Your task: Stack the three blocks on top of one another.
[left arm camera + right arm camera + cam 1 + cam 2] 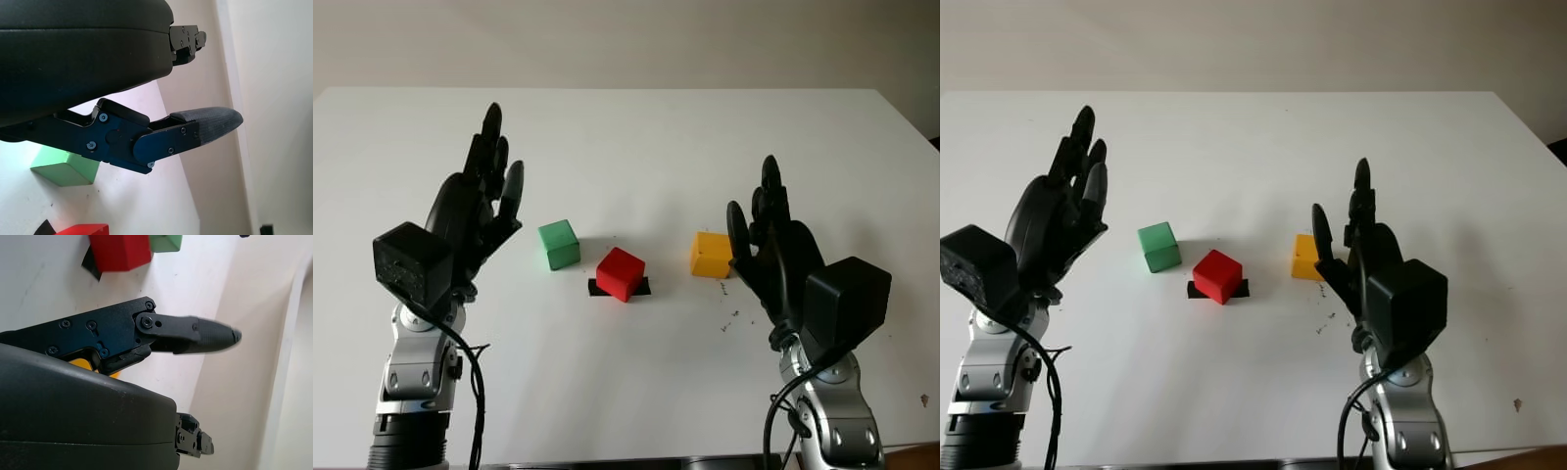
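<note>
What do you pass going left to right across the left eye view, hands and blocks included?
left hand → green block → red block → yellow block → right hand

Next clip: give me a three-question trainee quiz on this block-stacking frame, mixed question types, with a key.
1. True or false: the green block sits on top of the red block.
2. Which block lies nearest the right hand? A) green B) red C) yellow
3. Fill in: the red block rests on a ____ patch on the table.

Key:
1. False; all three blocks stand apart on the table.
2. C; the yellow block is just beside that hand. Both the right hand and the left hand are open, holding nothing.
3. Black.
</note>
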